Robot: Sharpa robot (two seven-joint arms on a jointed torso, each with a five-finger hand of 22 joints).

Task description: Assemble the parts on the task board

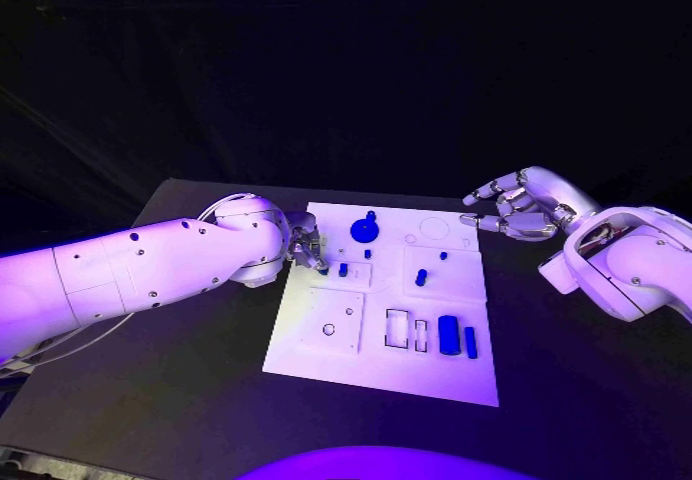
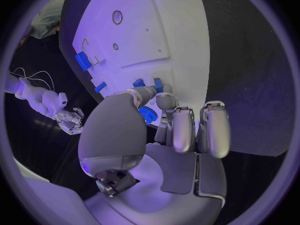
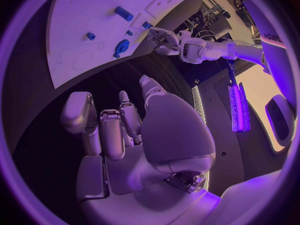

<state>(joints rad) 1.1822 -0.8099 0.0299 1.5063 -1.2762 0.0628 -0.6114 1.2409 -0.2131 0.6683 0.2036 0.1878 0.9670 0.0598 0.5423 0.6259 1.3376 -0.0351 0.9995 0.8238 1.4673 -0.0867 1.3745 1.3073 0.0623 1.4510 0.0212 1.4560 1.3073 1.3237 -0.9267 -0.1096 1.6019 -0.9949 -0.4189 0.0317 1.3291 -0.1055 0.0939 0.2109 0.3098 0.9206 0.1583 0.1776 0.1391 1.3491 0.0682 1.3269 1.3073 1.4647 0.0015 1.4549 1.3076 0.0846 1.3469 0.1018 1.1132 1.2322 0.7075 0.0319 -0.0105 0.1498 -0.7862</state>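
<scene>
Nearest the robot, on the near part of the white task board [image 1: 378, 375], a dark blue cylinder [image 1: 449, 332] lies beside a narrower blue bar [image 1: 470, 341], with two outlined rectangular slots just to their left and a raised square plate [image 1: 333, 321] with a small hole further left. Farther up the board, a small blue peg [image 1: 421, 277] stands near the middle, well apart from both hands. The left hand [image 1: 303, 247] sits at the board's left edge, just over the rim; its fingers point in toward a short blue piece [image 1: 343, 269] that lies right beside the fingertips. In the left wrist view the fingers [image 2: 182, 130] hang together, slightly curled, above the board, with small blue parts just past their tips; whether any fingertip touches or pinches a part cannot be told from these views. Beyond the left hand, a round blue disc [image 1: 365, 231] with a knob at its top rests on the far part of the board, and to its right are two engraved circles. The right hand [image 1: 515, 210] hovers off the board's far right corner, above the black table [image 1: 188, 400], clear of every part; its fingers are curled inward around nothing, as the right wrist view [image 3: 119, 130] also shows.
</scene>
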